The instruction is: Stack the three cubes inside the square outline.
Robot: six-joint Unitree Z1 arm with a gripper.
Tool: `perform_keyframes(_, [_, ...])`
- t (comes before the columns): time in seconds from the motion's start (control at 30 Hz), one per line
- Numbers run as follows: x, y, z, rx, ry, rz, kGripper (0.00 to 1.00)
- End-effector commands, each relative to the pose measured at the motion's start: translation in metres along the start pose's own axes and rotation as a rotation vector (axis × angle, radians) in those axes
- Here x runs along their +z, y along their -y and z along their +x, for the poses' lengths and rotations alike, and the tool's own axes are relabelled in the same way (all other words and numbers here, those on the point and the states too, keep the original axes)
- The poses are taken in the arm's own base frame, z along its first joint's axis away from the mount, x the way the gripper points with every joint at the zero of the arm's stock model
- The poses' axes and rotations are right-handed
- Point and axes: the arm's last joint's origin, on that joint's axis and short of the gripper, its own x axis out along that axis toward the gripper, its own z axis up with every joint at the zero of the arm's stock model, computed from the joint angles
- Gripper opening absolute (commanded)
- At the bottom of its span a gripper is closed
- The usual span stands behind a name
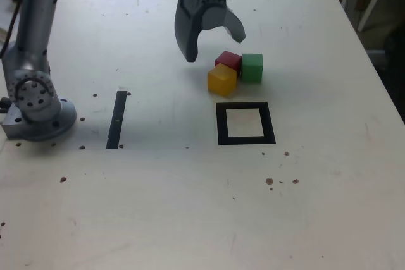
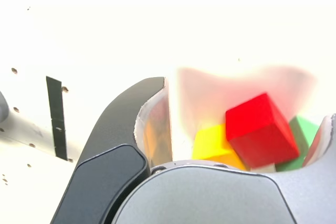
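Observation:
Three cubes sit bunched together on the pale table, touching one another, just behind the square outline (image 1: 221,123). In the exterior view the yellow cube (image 1: 221,79) is nearest the outline, the red cube (image 1: 228,61) is behind it, and the green cube (image 1: 252,67) is on the exterior view's right. All three lie outside the outline, whose pale centre is bare. My gripper (image 1: 215,47) hangs open above the table, just behind the cluster, holding nothing. The wrist view shows the red cube (image 2: 260,129), yellow cube (image 2: 212,145) and green cube (image 2: 303,132) between my spread fingers (image 2: 126,124).
A straight black tape strip (image 1: 117,119) lies on the exterior view's left of the outline, also seen in the wrist view (image 2: 56,116). The arm's grey base (image 1: 38,102) stands at the table's left edge. Small dark screw holes dot the board.

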Motion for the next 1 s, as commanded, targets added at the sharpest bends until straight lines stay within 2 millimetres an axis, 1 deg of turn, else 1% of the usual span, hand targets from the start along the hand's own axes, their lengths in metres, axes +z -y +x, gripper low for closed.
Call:
perform_keyframes(0.0, [0.005, -0.005, 0.005, -0.007, -0.013, -0.015, 0.97])
perform_keyframes(0.17, [0.016, -0.013, 0.013, -0.018, -0.034, -0.033, 0.97])
perform_keyframes(0.4, [0.026, -0.016, 0.018, -0.032, -0.055, -0.039, 0.93])
perform_keyframes(0.73, [0.032, -0.015, 0.024, -0.048, -0.071, -0.037, 0.91])
perform_keyframes(0.97, [0.033, -0.009, 0.025, -0.059, -0.074, -0.024, 0.89])
